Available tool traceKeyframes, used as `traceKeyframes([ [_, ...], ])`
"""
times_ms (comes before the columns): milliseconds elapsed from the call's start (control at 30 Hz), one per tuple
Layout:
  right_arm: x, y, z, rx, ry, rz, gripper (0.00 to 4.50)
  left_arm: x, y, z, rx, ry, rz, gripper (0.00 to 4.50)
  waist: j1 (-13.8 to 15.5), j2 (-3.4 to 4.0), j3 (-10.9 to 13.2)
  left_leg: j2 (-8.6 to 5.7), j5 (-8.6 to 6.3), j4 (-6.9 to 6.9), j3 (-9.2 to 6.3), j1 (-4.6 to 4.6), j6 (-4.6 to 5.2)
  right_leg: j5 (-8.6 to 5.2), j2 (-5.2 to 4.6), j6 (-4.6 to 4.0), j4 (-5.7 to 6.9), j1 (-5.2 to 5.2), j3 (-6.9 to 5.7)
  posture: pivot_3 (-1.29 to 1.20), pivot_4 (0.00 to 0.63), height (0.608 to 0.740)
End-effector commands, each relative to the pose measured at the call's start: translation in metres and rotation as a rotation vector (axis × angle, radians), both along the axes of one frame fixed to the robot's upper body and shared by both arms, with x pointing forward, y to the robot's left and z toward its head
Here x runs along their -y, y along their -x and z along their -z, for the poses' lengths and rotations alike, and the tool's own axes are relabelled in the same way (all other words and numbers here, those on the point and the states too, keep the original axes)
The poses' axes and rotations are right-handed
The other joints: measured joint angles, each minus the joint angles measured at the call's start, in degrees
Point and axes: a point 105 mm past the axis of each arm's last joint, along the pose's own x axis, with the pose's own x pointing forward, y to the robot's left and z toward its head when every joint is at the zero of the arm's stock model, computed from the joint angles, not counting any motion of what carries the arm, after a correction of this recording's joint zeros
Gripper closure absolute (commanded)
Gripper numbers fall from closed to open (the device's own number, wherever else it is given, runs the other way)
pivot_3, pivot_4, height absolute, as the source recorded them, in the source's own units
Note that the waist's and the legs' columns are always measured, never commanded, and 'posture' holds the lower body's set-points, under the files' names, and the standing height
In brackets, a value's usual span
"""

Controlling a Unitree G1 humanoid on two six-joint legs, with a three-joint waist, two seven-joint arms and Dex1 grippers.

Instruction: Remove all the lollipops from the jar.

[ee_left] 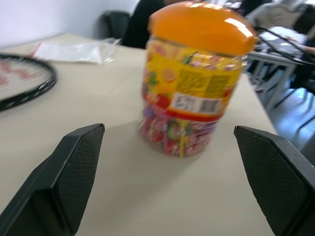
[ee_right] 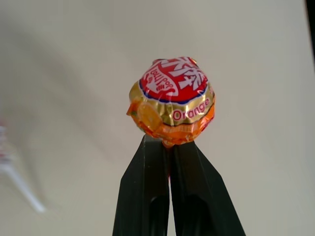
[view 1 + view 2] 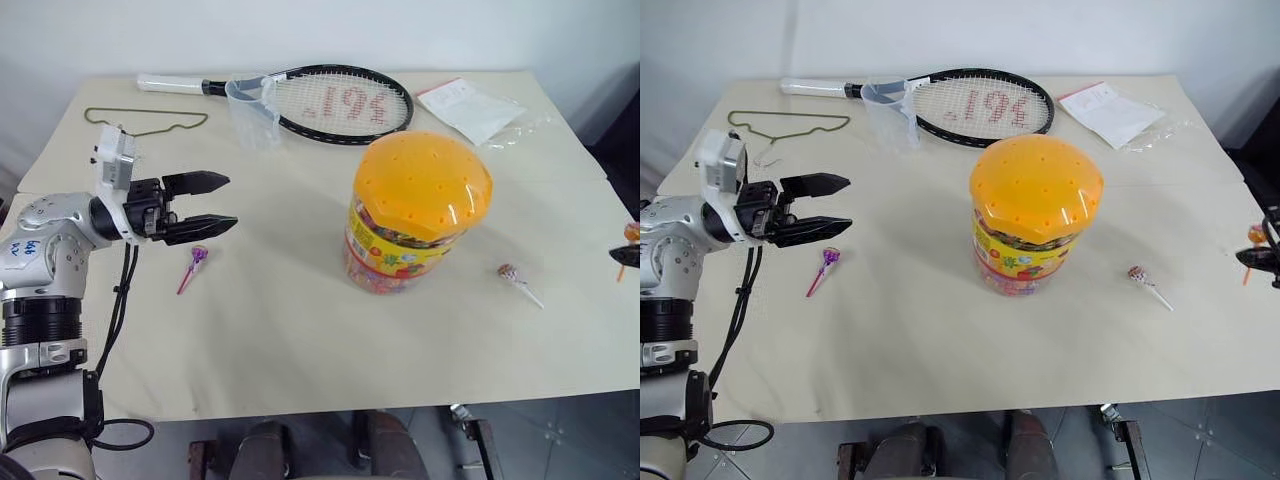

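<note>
Left hand (image 3: 212, 205) agape (right (image 2: 170, 147) clamped)

Silver-grey left arm (image 3: 50, 250) with blue scribbles, black cable, and black-fingered gripper (image 3: 225, 205).

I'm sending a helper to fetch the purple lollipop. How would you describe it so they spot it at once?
Start at the big jar with the domed orange lid in the table's middle, then look toward the robot's left, just below the open left gripper. The purple lollipop lies flat there on a pink stick; the other loose lollipop, pinkish-white, lies beyond the jar on the opposite side.
</note>
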Motion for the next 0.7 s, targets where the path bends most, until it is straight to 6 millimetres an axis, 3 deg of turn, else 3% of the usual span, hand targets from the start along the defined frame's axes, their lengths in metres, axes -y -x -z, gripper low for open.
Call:
traceKeyframes([
  [33, 0.011, -0.003, 0.010, 0.011, 0.008, 0.050, 4.49, -0.005, 0.000, -0.002, 0.006, -0.024, -0.061, 0.00, 0.00, 0.00, 0.00, 0.01, 0.00, 0.00, 0.00, 0.00, 0.00, 0.00, 0.00, 0.00, 0.00, 0.00, 0.00, 0.00, 0.150, 0.740],
  [300, 0.012, -0.005, 0.040, -0.038, -0.027, 0.066, 4.49, -0.009, 0.003, 0.015, -0.023, -0.082, -0.122, 0.00, 0.15, 0.01, 0.00, 0.02, 0.00, 0.02, 0.01, 0.00, -0.01, 0.00, 0.01, 0.00, -0.01, 0.00, 0.01, 0.00, 0.150, 0.740],
  [433, 0.002, -0.009, 0.042, -0.037, -0.068, 0.022, 3.44, -0.013, 0.004, 0.029, -0.052, -0.130, -0.136, 0.00, 0.29, 0.02, -0.01, 0.02, 0.01, 0.07, 0.01, -0.01, -0.01, 0.00, 0.01, 0.00, 0.00, 0.02, 0.00, 0.00, 0.150, 0.740],
  [700, -0.006, -0.008, 0.034, -0.011, -0.067, -0.013, 0.65, -0.014, 0.000, 0.022, -0.050, -0.078, -0.143, 0.00, 0.39, 0.02, -0.01, 0.02, 0.01, 0.07, 0.00, -0.01, -0.01, 0.00, 0.01, 0.00, 0.01, 0.03, 0.00, 0.00, 0.150, 0.740],
])
